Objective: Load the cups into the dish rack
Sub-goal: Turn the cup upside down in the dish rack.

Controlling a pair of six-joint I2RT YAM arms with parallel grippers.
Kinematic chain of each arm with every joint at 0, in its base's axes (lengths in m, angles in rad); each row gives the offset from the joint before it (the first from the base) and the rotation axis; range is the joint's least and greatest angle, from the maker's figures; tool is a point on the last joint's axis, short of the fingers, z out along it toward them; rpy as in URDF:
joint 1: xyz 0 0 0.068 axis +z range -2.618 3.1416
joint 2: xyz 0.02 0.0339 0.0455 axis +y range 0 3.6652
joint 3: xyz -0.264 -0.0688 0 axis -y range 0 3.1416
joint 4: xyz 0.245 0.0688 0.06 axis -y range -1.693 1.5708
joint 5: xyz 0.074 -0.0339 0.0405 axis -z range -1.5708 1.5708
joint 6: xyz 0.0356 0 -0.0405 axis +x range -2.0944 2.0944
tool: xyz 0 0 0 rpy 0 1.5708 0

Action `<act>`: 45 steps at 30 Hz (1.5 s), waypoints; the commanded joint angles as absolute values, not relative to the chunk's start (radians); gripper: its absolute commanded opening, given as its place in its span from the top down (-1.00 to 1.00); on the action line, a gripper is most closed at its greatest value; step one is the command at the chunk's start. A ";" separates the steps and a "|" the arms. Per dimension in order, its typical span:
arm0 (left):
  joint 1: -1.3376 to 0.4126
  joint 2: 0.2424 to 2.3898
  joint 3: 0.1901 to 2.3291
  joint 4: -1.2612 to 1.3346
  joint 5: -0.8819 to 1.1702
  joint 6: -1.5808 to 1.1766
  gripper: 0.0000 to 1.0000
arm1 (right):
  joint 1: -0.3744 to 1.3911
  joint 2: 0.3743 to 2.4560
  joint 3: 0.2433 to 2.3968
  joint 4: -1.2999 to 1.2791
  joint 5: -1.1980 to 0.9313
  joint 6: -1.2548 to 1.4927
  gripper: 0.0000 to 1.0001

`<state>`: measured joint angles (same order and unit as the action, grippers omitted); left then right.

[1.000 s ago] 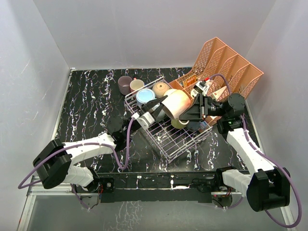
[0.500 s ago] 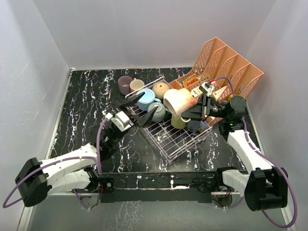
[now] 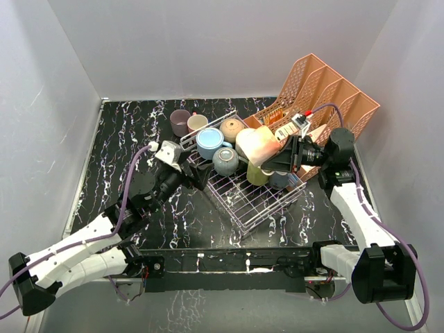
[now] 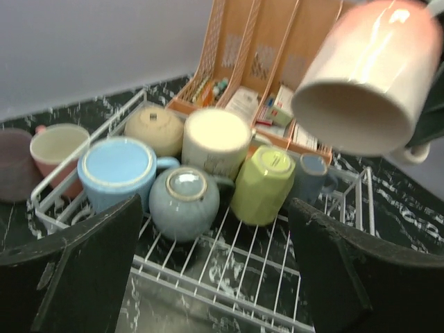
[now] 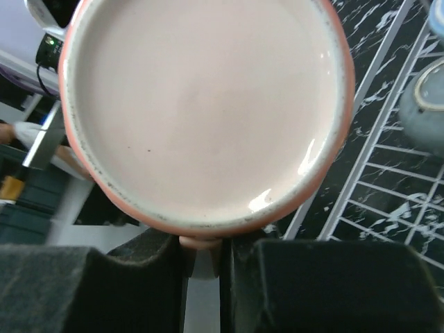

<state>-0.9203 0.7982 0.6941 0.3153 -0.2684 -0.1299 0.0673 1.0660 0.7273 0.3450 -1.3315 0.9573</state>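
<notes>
The wire dish rack holds several cups: light blue, grey-blue, tan, cream, yellow-green and dark blue. My left gripper stands open at the rack's left edge with nothing between its fingers; its wrist view looks at the grey-blue cup and the rack wires. My right gripper is shut on the handle of a pink cup, held tilted in the air above the rack. That pink cup fills the right wrist view.
A mauve cup and a pink-and-cream cup stand on the black marbled table behind the rack's far left corner. The salmon-pink file organiser holding small items sits at the back right, close behind the right arm.
My left gripper has opened, leaving the pink cup in the right gripper, and pulled back to the left. The right gripper has lowered the pink cup slightly.
</notes>
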 commanded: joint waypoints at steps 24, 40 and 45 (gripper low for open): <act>-0.925 0.698 0.660 -0.007 -0.389 -0.346 -0.68 | 0.107 1.160 1.095 -0.572 -1.194 -0.632 0.84; -0.926 0.674 0.636 -0.047 -0.420 -0.374 -0.69 | 0.301 1.212 1.112 -0.624 -0.984 -0.815 0.84; -0.925 0.678 0.633 -0.049 -0.423 -0.377 -0.69 | 0.372 1.225 1.105 -0.632 -0.873 -0.830 0.84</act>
<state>-0.9203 0.6903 0.6373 -0.0399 -0.4042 -0.3695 0.3260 1.2377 1.0386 -0.6880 -0.9302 -0.7956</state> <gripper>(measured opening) 0.841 0.188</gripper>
